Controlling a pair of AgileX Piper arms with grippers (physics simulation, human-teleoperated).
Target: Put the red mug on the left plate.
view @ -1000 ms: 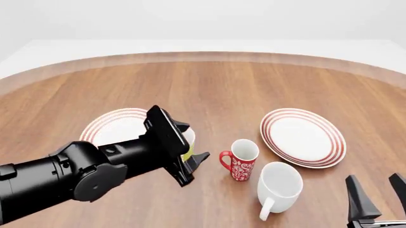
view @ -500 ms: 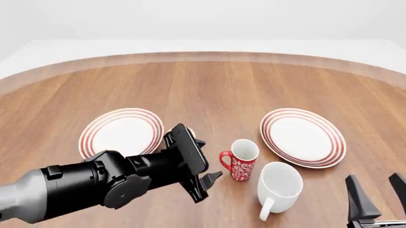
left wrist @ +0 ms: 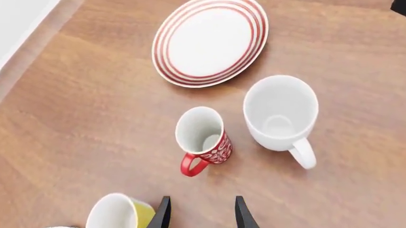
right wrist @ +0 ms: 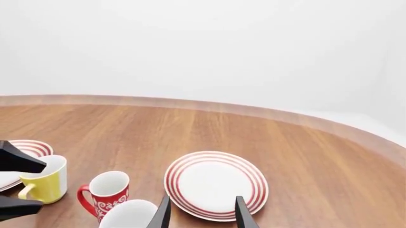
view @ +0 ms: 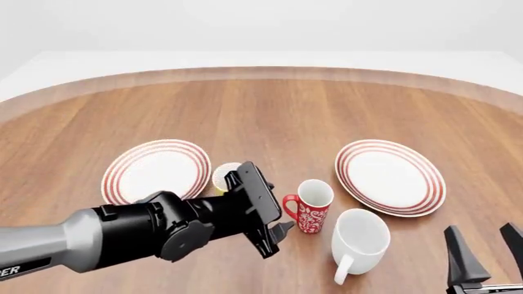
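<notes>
The red mug (view: 310,207) with a white floral pattern stands upright on the table between the two plates, handle toward the left. It also shows in the left wrist view (left wrist: 204,137) and the right wrist view (right wrist: 106,194). The left plate (view: 155,170) lies bare to its left. My left gripper (view: 275,235) is open and empty, just left of the mug's handle and a little nearer me; its fingers (left wrist: 163,214) stand apart short of the mug. My right gripper (view: 484,256) is open and empty at the near right edge.
A yellow mug (view: 224,176) stands by the left plate's right rim, partly behind my left arm. A larger white mug (view: 359,240) stands just right of and nearer than the red mug. The right plate (view: 391,176) lies further right.
My left arm has swung right and lower, toward the red mug, uncovering the left plate and the yellow mug. The right gripper and the mugs have not moved.
</notes>
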